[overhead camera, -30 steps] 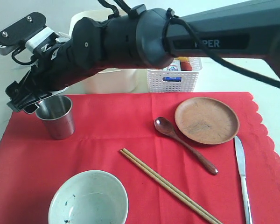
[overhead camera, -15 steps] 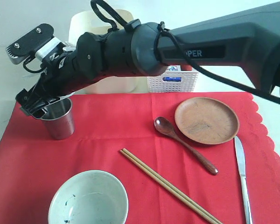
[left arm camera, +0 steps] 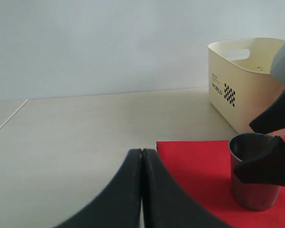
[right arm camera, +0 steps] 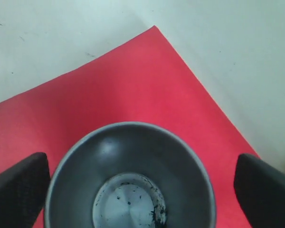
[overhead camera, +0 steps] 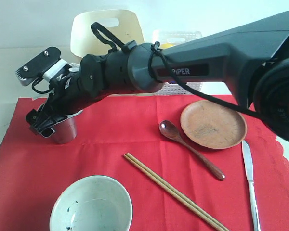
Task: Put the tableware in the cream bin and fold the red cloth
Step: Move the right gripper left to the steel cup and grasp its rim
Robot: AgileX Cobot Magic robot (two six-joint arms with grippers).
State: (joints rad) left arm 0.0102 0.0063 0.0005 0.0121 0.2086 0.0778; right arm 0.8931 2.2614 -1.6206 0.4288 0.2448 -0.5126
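The steel cup (overhead camera: 65,131) (left arm camera: 254,171) (right arm camera: 128,180) stands upright at the back left of the red cloth (overhead camera: 111,139) (right arm camera: 133,85). My right gripper (overhead camera: 50,122) (right arm camera: 142,187) has reached across and stands open, one finger on each side of the cup, with a gap showing on one side. My left gripper (left arm camera: 142,152) is shut and empty over bare table beside the cloth's corner. On the cloth lie the pale bowl (overhead camera: 91,204), chopsticks (overhead camera: 176,192), dark spoon (overhead camera: 190,149), brown plate (overhead camera: 213,123) and knife (overhead camera: 250,178). The cream bin (overhead camera: 106,29) (left arm camera: 242,80) stands behind the cup.
The white lattice basket (overhead camera: 178,36) stands to the right of the cream bin, mostly hidden by my right arm, which stretches across the back of the cloth. Pale tabletop (left arm camera: 85,123) lies to the left of the cloth.
My right gripper has come down and slightly right, from just above the cup's rim to straddling the cup. The cup and the other tableware have not moved.
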